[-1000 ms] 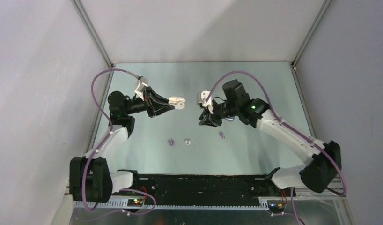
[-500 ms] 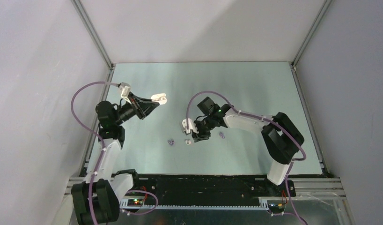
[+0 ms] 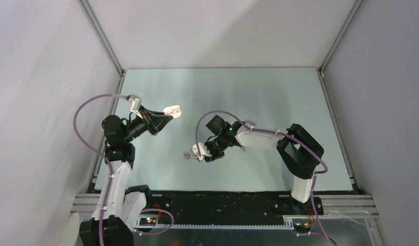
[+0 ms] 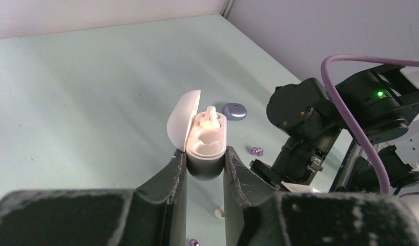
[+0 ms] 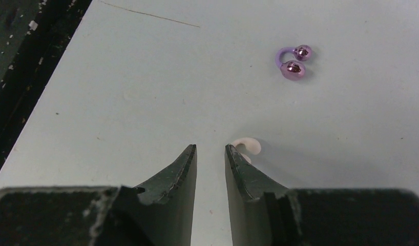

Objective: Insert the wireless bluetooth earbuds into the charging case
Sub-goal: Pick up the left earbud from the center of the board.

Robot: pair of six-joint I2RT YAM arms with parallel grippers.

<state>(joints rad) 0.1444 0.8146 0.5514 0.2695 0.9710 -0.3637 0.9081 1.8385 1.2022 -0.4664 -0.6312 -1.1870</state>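
Note:
My left gripper is shut on the base of a white charging case and holds it above the table. The lid stands open; one white earbud sits in the far slot and the near slot is empty. My right gripper is low over the table, jaws a little apart with nothing between them. A loose white earbud lies just outside its right fingertip. A purple earbud lies further off, also showing in the top view. Another purple earbud lies by the right arm.
A closed bluish-purple case lies on the pale green table beyond the white case. The right arm stretches low across the table's middle. A black strip runs along the table's near edge.
My right gripper has moved left and toward the near edge, down beside the loose white earbud. My left gripper has drawn a little back to the left, still holding the open case.

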